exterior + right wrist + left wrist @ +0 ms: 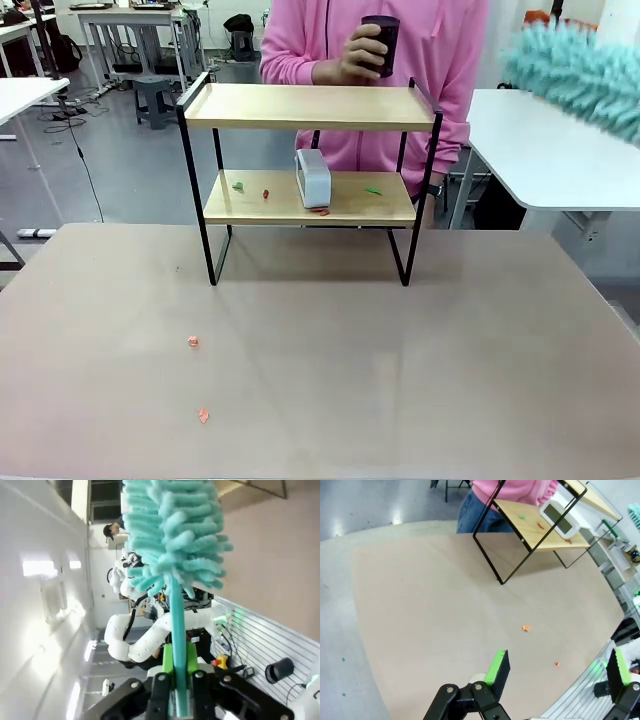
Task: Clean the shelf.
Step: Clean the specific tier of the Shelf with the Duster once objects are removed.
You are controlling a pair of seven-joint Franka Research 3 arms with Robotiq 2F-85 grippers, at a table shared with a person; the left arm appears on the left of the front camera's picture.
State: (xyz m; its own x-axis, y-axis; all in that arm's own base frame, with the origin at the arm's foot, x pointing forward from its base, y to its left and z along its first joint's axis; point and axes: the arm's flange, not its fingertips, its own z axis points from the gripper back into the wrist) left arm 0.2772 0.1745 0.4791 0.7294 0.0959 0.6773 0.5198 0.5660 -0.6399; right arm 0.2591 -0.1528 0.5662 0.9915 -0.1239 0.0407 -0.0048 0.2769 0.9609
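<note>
Where the front view looks across the brown table [420, 380], the shelf [310, 170] stands on its four legs at the far middle, just in front of a person [440, 60] in a pink top. The person's hand [362, 52] holds a dark cup [383, 40] above the top board. On the lower board stands a small white box [313, 177], with green and red scraps [238, 185] lying near it. Two orange scraps [192, 341] lie on the table, closer to the camera. At the upper right the fluffy teal duster [585, 75] hangs in the air, apart from the shelf.

In the left wrist view, the left gripper [559, 672] has its jaws spread wide with nothing between them, over the table. The shelf is at the upper right, well apart from this gripper.

In the right wrist view, the right gripper [177, 680] is clamped tight on the thin teal handle of the duster, and the head rises above the fingers.
</note>
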